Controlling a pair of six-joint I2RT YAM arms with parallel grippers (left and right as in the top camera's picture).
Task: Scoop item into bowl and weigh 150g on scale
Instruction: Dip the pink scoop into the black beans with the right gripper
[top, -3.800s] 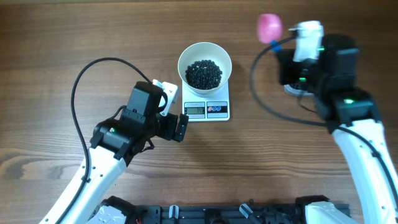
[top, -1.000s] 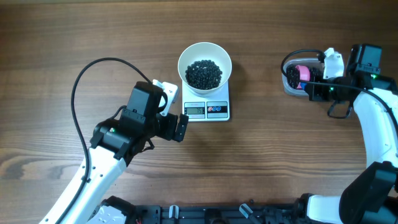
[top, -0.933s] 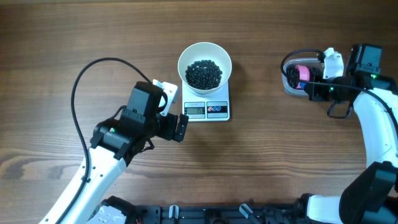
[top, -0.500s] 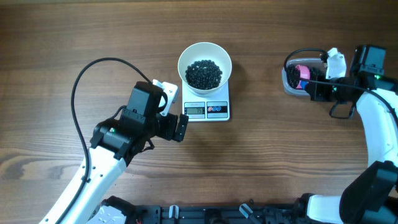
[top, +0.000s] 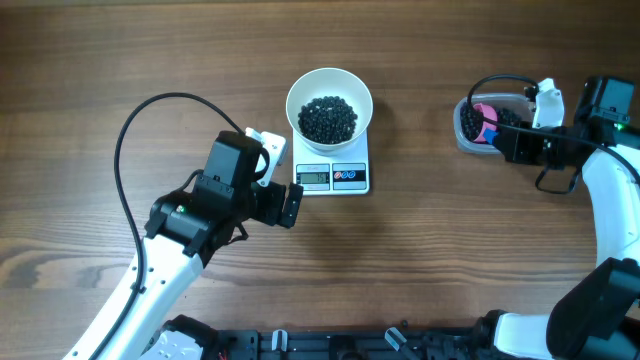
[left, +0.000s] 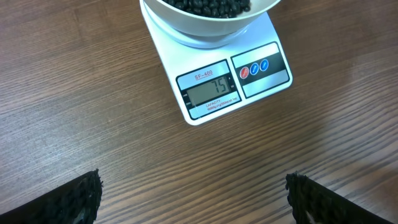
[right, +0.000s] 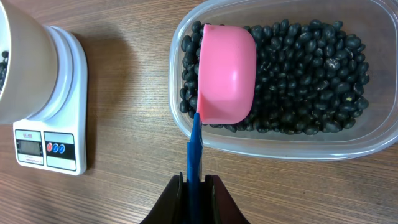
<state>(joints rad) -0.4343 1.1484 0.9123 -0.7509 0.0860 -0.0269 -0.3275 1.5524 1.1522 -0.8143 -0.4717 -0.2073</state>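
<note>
The white bowl sits on the scale with a heap of black beans, the item, in it. The left wrist view shows the scale, its display reading 75, and the bowl above it. My left gripper stands open just left of the scale, its fingertips wide apart over bare wood. My right gripper is shut on the blue handle of a pink scoop. The scoop lies in the clear tub on more beans.
The tub stands at the right, well apart from the scale. A black cable loops over the wood left of the left arm. The right arm's cable arcs over the tub. A dark rail runs along the front edge.
The right arm brought the scoop down from above the table into the tub, then shifted slightly right over the last second. The left arm, bowl and scale have not moved.
</note>
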